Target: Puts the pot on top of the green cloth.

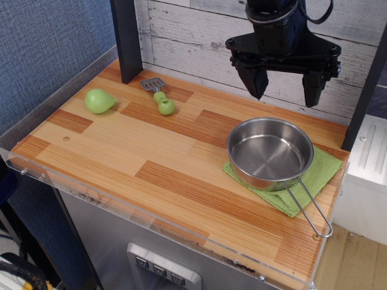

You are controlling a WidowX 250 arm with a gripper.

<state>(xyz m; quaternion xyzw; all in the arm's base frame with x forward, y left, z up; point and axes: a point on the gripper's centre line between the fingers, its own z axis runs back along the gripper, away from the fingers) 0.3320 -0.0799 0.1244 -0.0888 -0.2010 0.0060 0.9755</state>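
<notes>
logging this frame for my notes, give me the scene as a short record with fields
pot: pot upright, empty, resting on the green cloth
cloth: green cloth at the table's right end, mostly covered by the pot
handle: wire loop pointing toward the front right corner
gripper: gripper open, raised above the pot, holding nothing
other items: green pear toy and small green-handled spatula at the back left
surface: wooden table

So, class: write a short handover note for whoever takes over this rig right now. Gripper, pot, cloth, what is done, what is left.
Black gripper: open, empty, raised above the table behind the pot.
Shallow shiny steel pot: upright on the light green folded cloth, its wire loop handle pointing toward the table's front edge.
Done: pot is on the cloth.
Left: nothing apparent.
</notes>
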